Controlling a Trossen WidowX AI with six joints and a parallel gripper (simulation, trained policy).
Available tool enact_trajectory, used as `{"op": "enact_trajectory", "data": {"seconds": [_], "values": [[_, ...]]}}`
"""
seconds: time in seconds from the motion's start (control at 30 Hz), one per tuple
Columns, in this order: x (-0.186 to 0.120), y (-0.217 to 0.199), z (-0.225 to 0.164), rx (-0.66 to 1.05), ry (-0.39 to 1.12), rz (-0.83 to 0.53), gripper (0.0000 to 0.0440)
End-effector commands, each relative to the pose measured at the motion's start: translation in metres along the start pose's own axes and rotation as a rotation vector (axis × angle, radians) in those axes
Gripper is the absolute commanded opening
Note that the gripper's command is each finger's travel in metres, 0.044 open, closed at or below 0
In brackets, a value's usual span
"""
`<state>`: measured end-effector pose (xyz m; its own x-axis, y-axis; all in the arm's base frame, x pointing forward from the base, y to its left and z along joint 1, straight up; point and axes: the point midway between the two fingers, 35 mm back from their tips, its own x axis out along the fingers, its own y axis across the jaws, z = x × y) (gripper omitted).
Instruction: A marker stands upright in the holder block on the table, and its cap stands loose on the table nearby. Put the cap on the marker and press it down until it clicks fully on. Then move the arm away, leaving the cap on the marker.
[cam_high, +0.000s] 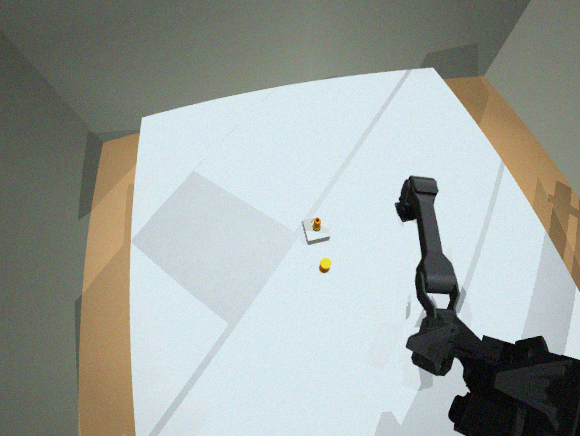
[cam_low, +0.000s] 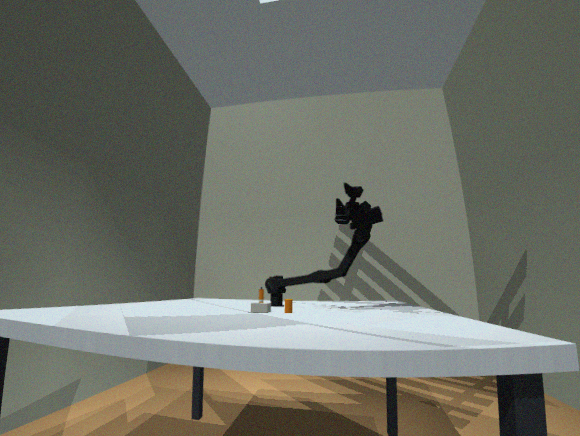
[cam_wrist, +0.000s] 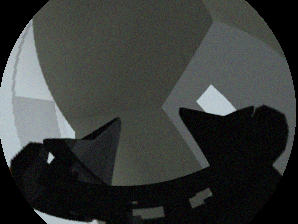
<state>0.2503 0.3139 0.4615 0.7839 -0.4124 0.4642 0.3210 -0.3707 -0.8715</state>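
The orange marker (cam_high: 317, 225) (cam_low: 261, 295) stands upright in the pale holder block (cam_high: 311, 236) (cam_low: 258, 308), with a small dark tip showing at its top. The cap (cam_high: 325, 265) (cam_low: 288, 306), yellow on top in the top view and orange in the exterior view, stands upright on the table a short way from the block, touching neither block nor marker. My gripper (cam_wrist: 150, 115) (cam_low: 341, 193) is open, with nothing between its fingers. It is raised high above the table, well away from cap and marker. The wrist view shows neither of them.
The white table (cam_high: 280, 130) (cam_low: 350, 360) carries the block and cap near its middle in the top view. The black arm (cam_high: 431, 240) (cam_low: 320, 276) reaches from its base toward the lower right there. Shadows cross the table top. Walls surround the table.
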Motion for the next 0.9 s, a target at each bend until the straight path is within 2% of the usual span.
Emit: {"op": "enact_trajectory", "data": {"seconds": [0.0,0.13,0.2,0.87], "values": [[0.001,0.000,-0.003,0.006,0.004,0.006,0.0377],[0.003,-0.003,-0.016,0.028,0.017,0.028,0.0280],[0.003,-0.004,-0.023,0.035,0.022,0.040,0.0252],[0.014,-0.012,-0.092,0.122,0.049,0.171,0.0310]]}}
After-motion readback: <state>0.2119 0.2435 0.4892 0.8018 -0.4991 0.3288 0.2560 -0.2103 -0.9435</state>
